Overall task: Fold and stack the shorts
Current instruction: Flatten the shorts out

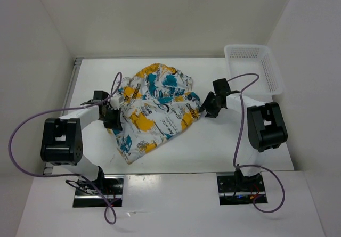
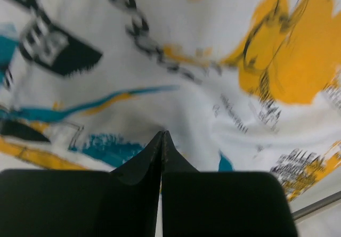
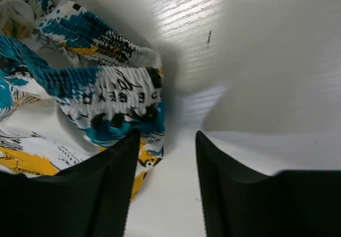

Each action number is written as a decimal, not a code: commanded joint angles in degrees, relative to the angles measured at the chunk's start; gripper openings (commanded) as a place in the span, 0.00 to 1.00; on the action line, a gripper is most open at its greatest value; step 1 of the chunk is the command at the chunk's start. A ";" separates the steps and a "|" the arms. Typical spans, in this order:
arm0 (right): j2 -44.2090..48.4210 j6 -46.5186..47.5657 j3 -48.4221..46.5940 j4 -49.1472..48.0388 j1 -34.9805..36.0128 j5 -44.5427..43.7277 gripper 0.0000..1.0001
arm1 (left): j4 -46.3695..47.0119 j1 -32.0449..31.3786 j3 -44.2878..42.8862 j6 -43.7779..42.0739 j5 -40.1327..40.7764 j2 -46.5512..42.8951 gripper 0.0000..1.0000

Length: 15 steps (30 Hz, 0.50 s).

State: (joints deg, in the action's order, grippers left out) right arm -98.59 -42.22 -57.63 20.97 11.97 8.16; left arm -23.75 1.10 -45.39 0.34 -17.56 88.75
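Note:
The shorts (image 1: 154, 109) lie crumpled in the middle of the white table, white fabric with teal and yellow-orange blotches and black lettering. My left gripper (image 1: 113, 117) is at their left edge. In the left wrist view its jaws (image 2: 162, 134) are shut, with the printed fabric (image 2: 176, 61) puckering into the tips. My right gripper (image 1: 206, 109) is at the shorts' right edge. In the right wrist view it (image 3: 165, 141) is open over the table, its left finger (image 3: 114, 168) touching the gathered waistband (image 3: 114, 96), and the edge of the shorts lies between the jaws.
A white plastic mesh basket (image 1: 256, 66) stands at the back right corner, just beyond the right arm. White walls enclose the table on the left, back and right. Purple cables loop from both arms.

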 commanded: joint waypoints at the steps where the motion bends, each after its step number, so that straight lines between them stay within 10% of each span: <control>1: -2.91 0.38 -3.10 -5.59 0.16 3.78 0.49 | 2.48 -0.14 -4.43 -0.34 2.88 6.25 0.01; 6: -7.23 -0.15 -5.13 -5.42 0.16 4.49 0.12 | 2.48 -0.14 -19.43 -0.34 4.91 15.30 0.00; 15: 4.27 -8.32 7.87 -7.61 1.57 4.23 0.09 | -0.42 -0.14 -33.38 -0.34 5.43 19.28 0.04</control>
State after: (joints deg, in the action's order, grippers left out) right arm -99.53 -47.13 -52.99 15.20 12.56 12.34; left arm -22.44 0.86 -78.24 0.27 -12.47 110.76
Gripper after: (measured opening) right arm 0.094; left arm 0.026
